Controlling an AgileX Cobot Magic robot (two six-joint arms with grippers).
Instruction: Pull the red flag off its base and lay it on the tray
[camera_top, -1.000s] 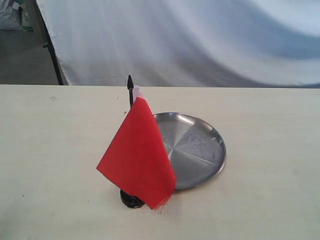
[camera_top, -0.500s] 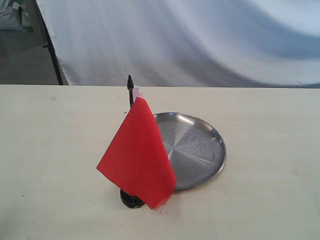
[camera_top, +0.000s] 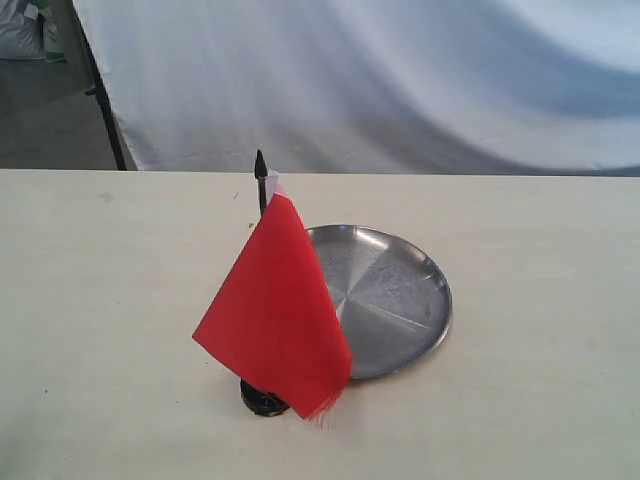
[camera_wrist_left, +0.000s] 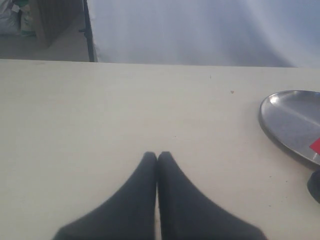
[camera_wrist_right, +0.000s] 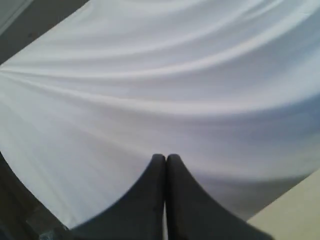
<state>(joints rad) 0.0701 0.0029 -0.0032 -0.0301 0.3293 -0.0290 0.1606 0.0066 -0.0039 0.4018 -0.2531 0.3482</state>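
Note:
The red flag (camera_top: 275, 310) stands upright on its thin black pole, the pointed tip at the top, planted in the small round black base (camera_top: 261, 398) near the table's front. Right behind and beside it lies the round steel tray (camera_top: 400, 295). Neither gripper shows in the exterior view. In the left wrist view my left gripper (camera_wrist_left: 157, 156) is shut and empty over bare table, with the tray (camera_wrist_left: 287, 120) off to one side, a sliver of red flag (camera_wrist_left: 315, 146) and a bit of the base (camera_wrist_left: 315, 185) at the frame's edge. My right gripper (camera_wrist_right: 165, 158) is shut and empty, facing the white cloth.
A white cloth backdrop (camera_top: 400, 80) hangs behind the table's far edge. A dark metal leg (camera_top: 105, 110) stands at the back left. The pale tabletop (camera_top: 100, 300) stretches wide on both sides of the flag.

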